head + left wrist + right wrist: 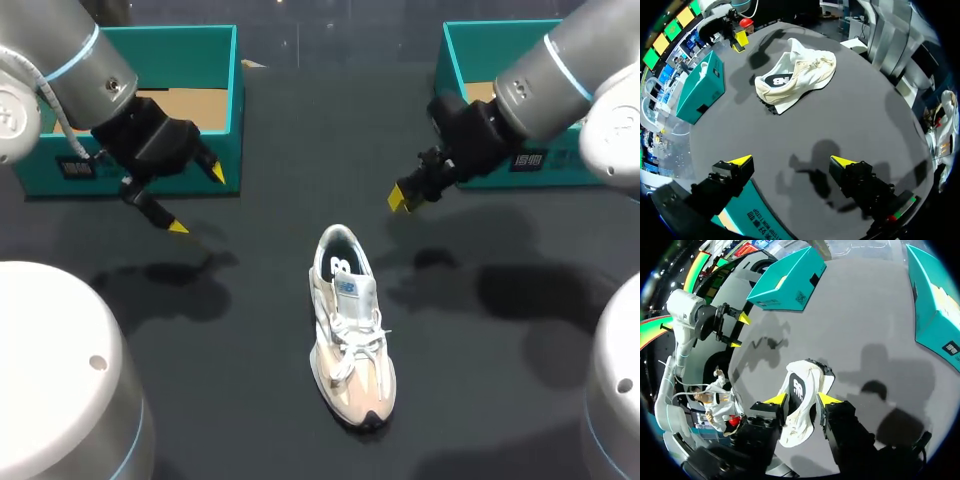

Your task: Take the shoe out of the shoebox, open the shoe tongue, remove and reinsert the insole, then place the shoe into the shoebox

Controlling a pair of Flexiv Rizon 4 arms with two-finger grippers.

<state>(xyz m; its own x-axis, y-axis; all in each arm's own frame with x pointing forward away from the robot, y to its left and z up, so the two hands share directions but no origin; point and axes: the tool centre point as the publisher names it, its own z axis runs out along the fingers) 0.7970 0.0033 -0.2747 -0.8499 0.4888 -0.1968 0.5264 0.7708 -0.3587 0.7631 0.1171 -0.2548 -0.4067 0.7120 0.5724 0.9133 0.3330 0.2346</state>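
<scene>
A beige and white sneaker [350,330] stands upright on the black table, mid-table, with its toe toward the front edge. It is also in the left wrist view as the sneaker [797,75], well ahead of my left gripper [791,161]. My left gripper [197,200] hangs open and empty beside the left teal shoebox [215,90]. My right gripper [404,197] hovers behind and right of the shoe, near the right teal shoebox [455,60]. Its fingers stand a little apart with nothing held. From my right gripper [802,399] the sneaker [802,377] shows a little way below, untouched.
Both open teal boxes sit at the table's back corners with brown cardboard inside. The left box [785,282] and right box [935,305] flank the bare black tabletop [270,180]. The left box's edge [752,217] lies right under my left gripper.
</scene>
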